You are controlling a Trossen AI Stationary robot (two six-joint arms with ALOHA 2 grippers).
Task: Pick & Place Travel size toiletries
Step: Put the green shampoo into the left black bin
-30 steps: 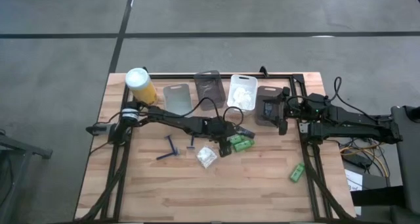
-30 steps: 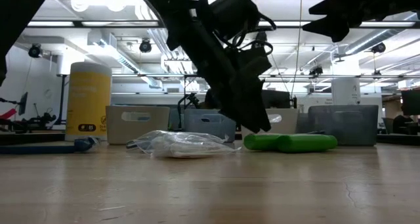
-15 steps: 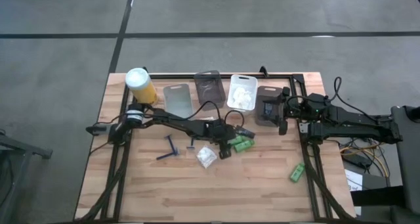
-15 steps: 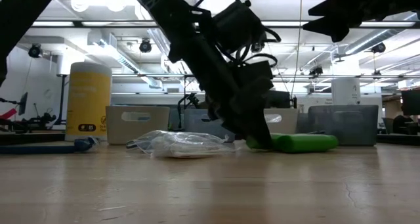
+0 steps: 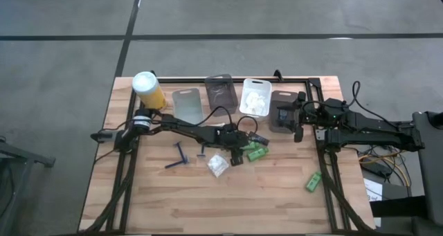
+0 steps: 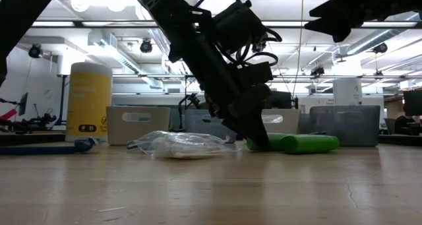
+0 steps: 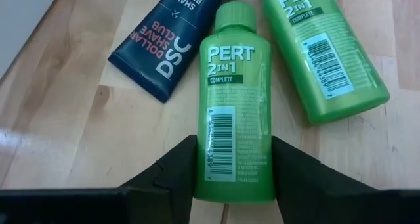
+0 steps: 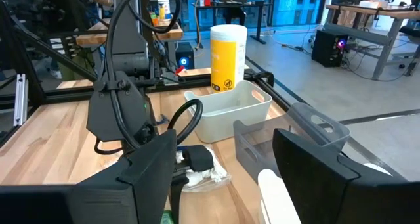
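Observation:
Two green tubes [image 5: 256, 151] lie side by side on the table, next to a flat dark sachet [image 7: 167, 50]. My left gripper [image 5: 240, 153] is down on them, shut on the farther green tube [image 7: 234, 119]. A third green tube [image 5: 313, 182] lies alone toward the near right. A white crinkly packet [image 5: 218, 165] and two dark blue razors [image 5: 180, 156] lie flat to the left of my left gripper. My right gripper [image 5: 297, 125] is open and hangs above the rightmost grey bin [image 5: 282, 117], touching nothing. My left gripper pinches the farther green tube at its bottom end [image 7: 234, 178], one finger [image 7: 177, 165] on each long side. The fingers slant down from the table's left and lie across the tube's width. The tube lies flat on the table [image 6: 267, 143].
A tall yellow canister [image 5: 147, 89] stands at the far left corner. Several bins line the far edge: a grey one [image 5: 185, 104], a clear one [image 5: 220, 92], a white one holding packets [image 5: 255, 97]. A black frame rail borders the table. Bare wood spreads along the near side.
My left gripper has come down toward the table onto the farther green tube and now stands around its bottom end. The right arm has kept still.

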